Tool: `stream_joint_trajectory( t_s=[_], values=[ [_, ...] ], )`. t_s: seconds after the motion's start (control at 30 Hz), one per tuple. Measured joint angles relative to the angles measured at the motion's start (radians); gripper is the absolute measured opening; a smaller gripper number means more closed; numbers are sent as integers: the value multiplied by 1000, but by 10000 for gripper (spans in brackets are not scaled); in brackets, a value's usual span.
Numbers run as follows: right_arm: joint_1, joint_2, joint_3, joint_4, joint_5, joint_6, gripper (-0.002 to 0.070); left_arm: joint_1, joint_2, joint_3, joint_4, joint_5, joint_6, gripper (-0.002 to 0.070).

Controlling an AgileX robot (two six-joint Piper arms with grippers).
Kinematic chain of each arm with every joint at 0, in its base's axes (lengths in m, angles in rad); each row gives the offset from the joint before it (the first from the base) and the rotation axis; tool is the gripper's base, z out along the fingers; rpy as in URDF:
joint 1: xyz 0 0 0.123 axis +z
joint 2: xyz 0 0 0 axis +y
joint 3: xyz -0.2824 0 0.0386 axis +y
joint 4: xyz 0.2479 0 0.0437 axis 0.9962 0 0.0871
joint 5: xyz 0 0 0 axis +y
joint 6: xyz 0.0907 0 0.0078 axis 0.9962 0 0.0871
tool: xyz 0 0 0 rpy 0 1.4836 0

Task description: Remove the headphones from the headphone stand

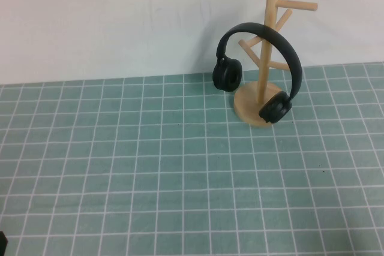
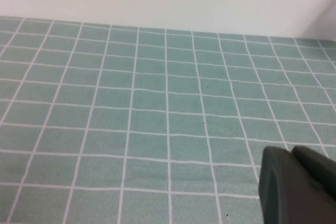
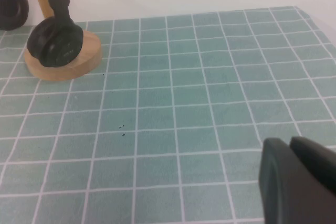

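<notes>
The right gripper (image 3: pixel 296 182), pressed together and empty, sits low over the mat (image 1: pixel 150 178), well short of the stand (image 1: pixel 268 58). The left gripper (image 2: pixel 296 182) also looks closed, far off. Black headphones (image 1: pixel 264 67) hang on its pegs at the far right; lift the headband upward to clear them.

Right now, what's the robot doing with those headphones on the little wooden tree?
Nothing has grabbed them yet. The black headphones hang on the wooden headphone stand at the far side of the green checked table, one ear cup resting by its round base. The right gripper is shut, empty, and low over the table, apart from the stand. The left gripper hovers over bare table, holding nothing.
</notes>
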Motion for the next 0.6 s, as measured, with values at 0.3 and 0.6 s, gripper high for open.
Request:
stream_joint_trajectory(
  t_s=[0.3, 0.6],
  values=[
    [0, 0, 0, 0, 0, 0, -8, 0, 0, 0, 0, 0, 0, -3],
    [0, 0, 0, -60, -6, 0, -8, 0, 0, 0, 0, 0, 0, -3]
  ],
)
